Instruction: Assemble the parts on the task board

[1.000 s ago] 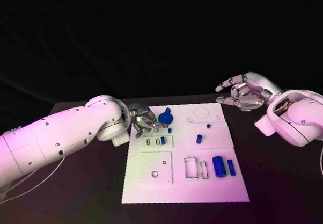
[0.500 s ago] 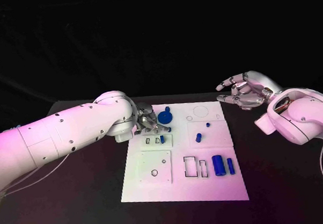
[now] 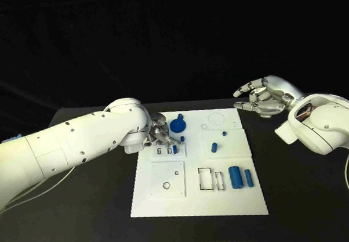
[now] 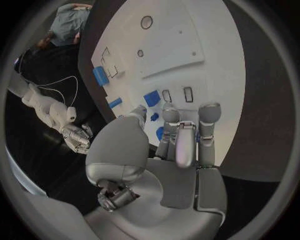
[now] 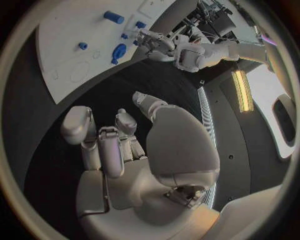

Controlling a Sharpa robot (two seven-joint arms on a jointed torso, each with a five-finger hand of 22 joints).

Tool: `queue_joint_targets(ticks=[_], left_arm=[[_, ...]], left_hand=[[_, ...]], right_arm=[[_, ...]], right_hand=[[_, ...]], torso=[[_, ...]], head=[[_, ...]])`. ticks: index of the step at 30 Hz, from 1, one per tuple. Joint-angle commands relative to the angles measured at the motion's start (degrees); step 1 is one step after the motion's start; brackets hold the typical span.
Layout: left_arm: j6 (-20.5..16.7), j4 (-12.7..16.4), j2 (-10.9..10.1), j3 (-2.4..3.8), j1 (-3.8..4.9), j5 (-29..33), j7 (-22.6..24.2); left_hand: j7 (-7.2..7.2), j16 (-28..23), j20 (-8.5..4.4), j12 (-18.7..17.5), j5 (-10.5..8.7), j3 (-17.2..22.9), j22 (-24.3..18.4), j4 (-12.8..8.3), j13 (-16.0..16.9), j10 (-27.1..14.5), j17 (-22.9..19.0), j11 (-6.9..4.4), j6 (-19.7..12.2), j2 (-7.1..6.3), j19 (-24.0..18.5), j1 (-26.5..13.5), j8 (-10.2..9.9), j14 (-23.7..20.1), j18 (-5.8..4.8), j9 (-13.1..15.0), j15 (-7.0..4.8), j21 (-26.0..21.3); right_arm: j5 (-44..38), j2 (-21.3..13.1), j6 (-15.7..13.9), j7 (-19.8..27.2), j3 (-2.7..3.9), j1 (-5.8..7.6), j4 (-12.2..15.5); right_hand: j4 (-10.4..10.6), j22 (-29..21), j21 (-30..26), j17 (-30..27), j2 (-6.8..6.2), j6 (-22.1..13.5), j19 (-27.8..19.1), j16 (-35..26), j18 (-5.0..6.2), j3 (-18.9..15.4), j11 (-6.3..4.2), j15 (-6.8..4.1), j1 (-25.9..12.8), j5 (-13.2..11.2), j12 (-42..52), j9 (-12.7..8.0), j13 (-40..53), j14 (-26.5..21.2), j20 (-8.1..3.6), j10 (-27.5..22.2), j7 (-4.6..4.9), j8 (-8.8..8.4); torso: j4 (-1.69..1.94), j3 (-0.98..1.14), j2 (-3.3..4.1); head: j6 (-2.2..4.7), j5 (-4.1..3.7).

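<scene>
No legible txt, labels, brand marks or nos. anywhere. Task board (image 3: 202, 203) plain white w/ outlined slots only, no print. Blue parts (image 3: 236, 178) unmarked. Arm shells: small dark dots, no lettering.

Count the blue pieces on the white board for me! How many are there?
7 show: a large round part, a small peg and a slim part by the left hand, two small ones mid-board, two cylinders at the near right. The hand may hide more.

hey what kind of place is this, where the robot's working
Probably a robotics lab test bench: a black table against a dark backdrop, a white task board with small blue parts, and two robot arms.
</scene>
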Motion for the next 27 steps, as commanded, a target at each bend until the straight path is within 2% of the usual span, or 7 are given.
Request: queue_joint_targets(ticks=[1, 8, 18, 23, 27], left_arm=[[2.3, 0.0, 0.3, -0.02, 0.09, -0.4, -0.6], [2.9, 0.1, 0.4, -0.04, 0.08, 0.2, -0.5], [3.0, 1.0, 0.4, -0.07, 0.08, 0.4, -0.4], [2.8, 1.2, 0.4, -0.09, 0.07, 0.4, -0.3], [2.6, 1.2, 0.5, -0.09, 0.07, 0.4, -0.2]], left_hand=[[-0.28, 0.1, 0.05, 0.2, -0.19, -0.4, 0.1, 0.0, 0.1, 0.3, 1.3, 0.08, 0.2, 0.18, 0.3, -0.4, 0.1, 1.9, -0.85, 0.1, -0.46, 0.3], [-0.33, -0.1, 0.04, 0.3, -0.16, -0.3, 0.4, -0.1, 0.0, 0.1, 0.9, 0.04, 0.2, 1.41, 0.1, -0.2, 0.1, 1.8, -0.88, 0.3, -0.47, 0.6], [-0.34, -0.2, 0.04, 0.3, -0.16, -0.3, 0.5, -0.1, 0.1, 0.1, 0.9, 0.04, 0.2, 1.58, 0.1, -0.1, 0.1, 1.8, -0.89, 0.3, -0.47, 0.6], [-0.37, -0.2, 0.06, 0.3, -0.13, -0.1, 0.5, -0.2, 0.0, 0.0, 0.8, 0.01, 0.2, 1.90, 0.0, 0.4, 0.1, 1.8, -0.89, 0.5, -0.48, 0.7], [-0.39, -0.2, 0.07, 0.3, -0.12, 0.3, 0.5, -0.2, 0.0, -0.1, 0.8, -0.01, 0.1, 2.13, -0.1, 1.0, 0.1, 1.7, -0.87, 0.5, -0.49, 0.8]], right_arm=[[-3.7, 0.1, 0.3, -0.3, 0.03, -0.04, 0.0], [-5.8, 0.5, -0.2, -0.7, 0.02, -0.22, -0.4], [-6.4, 0.8, -0.3, -1.0, 0.01, -0.38, -0.7], [-6.5, 0.9, -0.2, -1.2, 0.01, -0.44, -0.7], [-6.5, 0.9, -0.1, -1.3, 0.00, -0.49, -0.7]], right_hand=[[0.4, -0.1, -0.5, 6.8, -0.07, 0.0, -0.4, -0.2, 0.74, 0.0, -0.02, -0.36, -0.1, 0.4, -0.3, -0.1, -0.2, 3.8, -0.12, -0.4, 0.12, 0.30], [0.6, -0.3, -0.7, 6.7, 0.14, -0.1, -0.5, -0.3, 0.77, 0.1, -0.03, -0.36, -0.2, 0.7, -0.4, -0.1, -0.3, 3.8, -0.12, -0.5, 0.13, 0.39], [0.6, -0.3, -0.8, 6.7, 0.20, -0.1, -0.5, -0.3, 0.77, 0.2, -0.03, -0.36, -0.2, 0.7, -0.4, -0.2, -0.3, 3.8, -0.13, -0.5, 0.13, 0.42], [0.7, -0.3, -0.8, 6.6, 0.21, -0.1, -0.6, -0.3, 0.79, 0.2, -0.03, -0.36, -0.2, 0.7, -0.4, -0.2, -0.3, 3.8, -0.13, -0.5, 0.13, 0.44], [0.7, -0.3, -0.8, 6.6, 0.25, -0.1, -0.6, -0.4, 0.78, 0.2, -0.03, -0.36, -0.2, 0.8, -0.4, -0.2, -0.4, 3.8, -0.13, -0.5, 0.13, 0.46]], torso=[[0.07, 0.02, -0.03], [0.10, 0.00, -0.02], [0.07, -0.07, -0.03], [0.16, -0.06, -0.01], [0.09, -0.03, 0.01]], head=[[-0.17, 0.01], [-0.11, -0.05], [-0.05, -0.04], [-0.08, -0.22], [-0.06, -0.19]])
